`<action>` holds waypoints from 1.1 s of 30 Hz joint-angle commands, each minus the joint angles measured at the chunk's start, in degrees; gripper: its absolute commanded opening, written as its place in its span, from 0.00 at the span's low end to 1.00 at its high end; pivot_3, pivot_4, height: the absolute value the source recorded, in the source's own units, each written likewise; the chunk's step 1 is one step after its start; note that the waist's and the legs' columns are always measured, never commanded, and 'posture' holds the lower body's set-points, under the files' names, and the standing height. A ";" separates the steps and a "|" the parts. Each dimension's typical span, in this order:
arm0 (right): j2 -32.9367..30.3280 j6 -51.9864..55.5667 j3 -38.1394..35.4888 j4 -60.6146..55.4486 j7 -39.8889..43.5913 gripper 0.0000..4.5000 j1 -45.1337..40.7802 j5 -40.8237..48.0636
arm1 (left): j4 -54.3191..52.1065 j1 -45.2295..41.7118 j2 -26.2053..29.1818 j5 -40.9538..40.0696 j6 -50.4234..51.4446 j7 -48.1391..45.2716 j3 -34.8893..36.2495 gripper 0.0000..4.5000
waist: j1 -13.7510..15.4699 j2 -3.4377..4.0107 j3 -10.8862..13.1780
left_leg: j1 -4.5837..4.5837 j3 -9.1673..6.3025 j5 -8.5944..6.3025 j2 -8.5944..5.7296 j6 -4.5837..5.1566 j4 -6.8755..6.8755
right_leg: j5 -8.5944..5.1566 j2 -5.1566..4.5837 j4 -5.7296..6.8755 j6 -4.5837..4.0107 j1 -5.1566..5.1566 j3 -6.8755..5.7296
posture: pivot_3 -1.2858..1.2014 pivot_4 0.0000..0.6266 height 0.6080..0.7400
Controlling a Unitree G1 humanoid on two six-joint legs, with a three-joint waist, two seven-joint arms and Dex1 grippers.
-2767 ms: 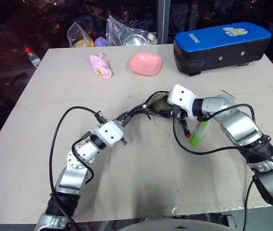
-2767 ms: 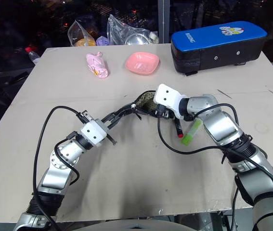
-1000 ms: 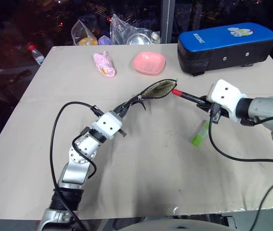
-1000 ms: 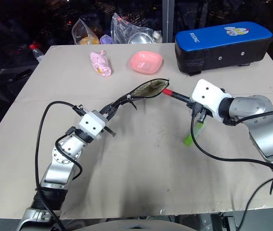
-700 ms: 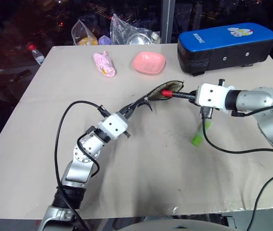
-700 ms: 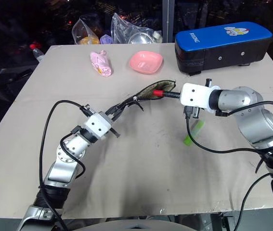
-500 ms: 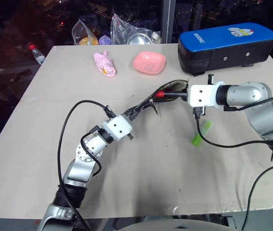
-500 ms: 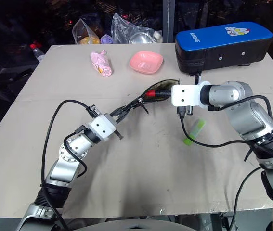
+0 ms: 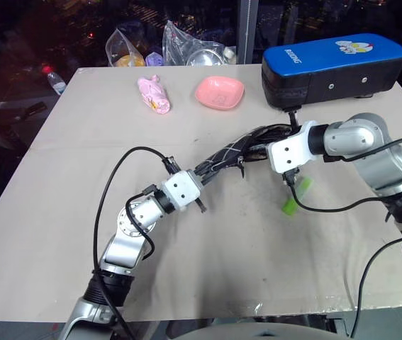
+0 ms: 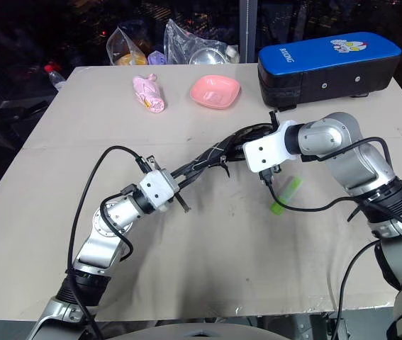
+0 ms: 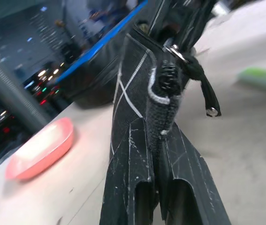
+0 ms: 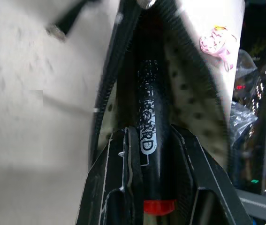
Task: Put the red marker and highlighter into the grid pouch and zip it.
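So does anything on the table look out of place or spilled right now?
Nothing looks spilled or damaged. The highlighter lies loose on the table, outside the grid pouch, which the left gripper holds up while the right gripper pushes the red marker into it.

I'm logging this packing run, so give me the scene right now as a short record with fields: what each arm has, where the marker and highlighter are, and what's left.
left gripper: jaws shut on the end of the grid pouch, holding it up off the table
right gripper: jaws shut on the red marker
red marker: front part inside the open pouch mouth, red rear end at the jaws
highlighter: lying on the table beside the right arm, untouched
zipper pull: hanging loose, pouch unzipped
left to do: release marker, add highlighter, zip
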 commanded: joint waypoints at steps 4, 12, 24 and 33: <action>2.77 -9.76 -2.48 4.28 -0.57 0.07 -3.40 2.56 | -4.27 0.43 -0.70 -9.95 3.35 -3.50 1.59 0.00 | -0.29 0.00 0.00 | 0.01 0.01 0.00 0.01 0.00 0.00 | 0.01 0.01 0.01 -0.02 0.00 0.03 | 0.52 0.24 0.96; 1.95 -4.18 -5.53 3.33 2.37 0.70 -1.60 5.31 | -3.50 2.23 -0.04 -10.72 6.63 -3.57 3.18 0.00 | 0.10 0.00 0.00 | 0.01 0.01 0.00 0.01 0.00 0.01 | 0.02 0.05 0.02 -0.03 0.00 0.09 | 0.52 0.24 0.96; -11.01 37.55 -21.91 -16.42 16.64 0.80 12.59 40.29 | -1.76 1.35 0.70 -6.47 7.22 -0.30 5.71 0.00 | 0.30 0.00 0.00 | -0.04 -0.11 -0.15 0.02 0.24 0.03 | 0.03 -0.08 -0.02 -0.06 0.03 0.18 | 0.52 0.24 0.96; -8.03 1.96 -7.72 14.42 25.04 0.80 9.69 18.45 | -1.10 1.15 4.47 -8.37 5.40 -7.63 5.14 0.00 | -0.31 0.06 0.04 | 0.05 0.16 -0.13 0.06 0.23 0.10 | 0.03 -0.01 0.03 -0.05 0.04 0.09 | 0.52 0.24 0.96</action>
